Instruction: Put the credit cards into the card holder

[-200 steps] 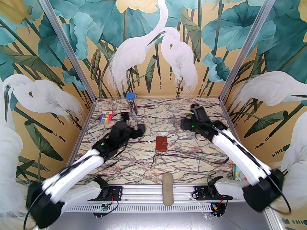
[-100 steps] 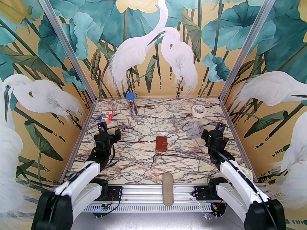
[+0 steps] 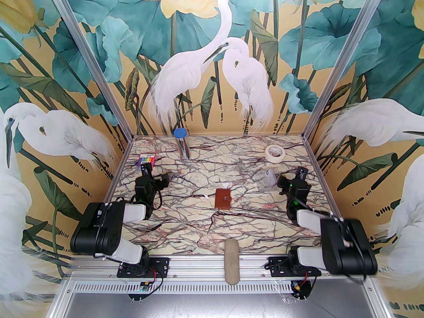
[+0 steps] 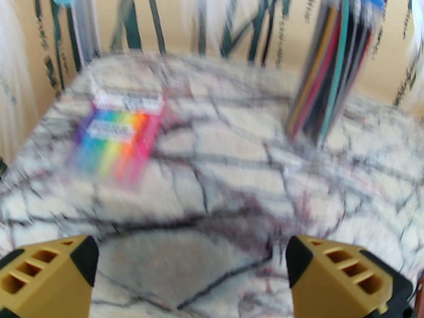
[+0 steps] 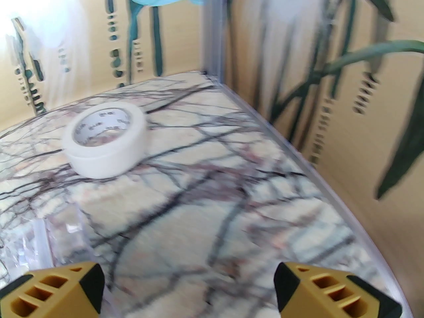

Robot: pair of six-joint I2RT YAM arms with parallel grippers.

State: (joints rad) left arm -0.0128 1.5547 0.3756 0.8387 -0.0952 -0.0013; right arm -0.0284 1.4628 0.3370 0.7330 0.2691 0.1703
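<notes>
Nearest, a grey-beige oblong pad (image 3: 231,260) rests at the desk's (image 3: 198,230) front edge, straight in front of the card holder (image 3: 222,198), which lies flat and closed at mid-desk. Left of the holder the left jaws stand released and empty; right of it the right jaws likewise. Beyond the holder to the right lie a crumpled clear wrapper (image 3: 266,177), then a masking-tape roll (image 3: 275,152); beyond it to the left, a rainbow pen pack (image 3: 146,161) and a blue-lidded tube of coloured sticks (image 3: 181,144).
</notes>
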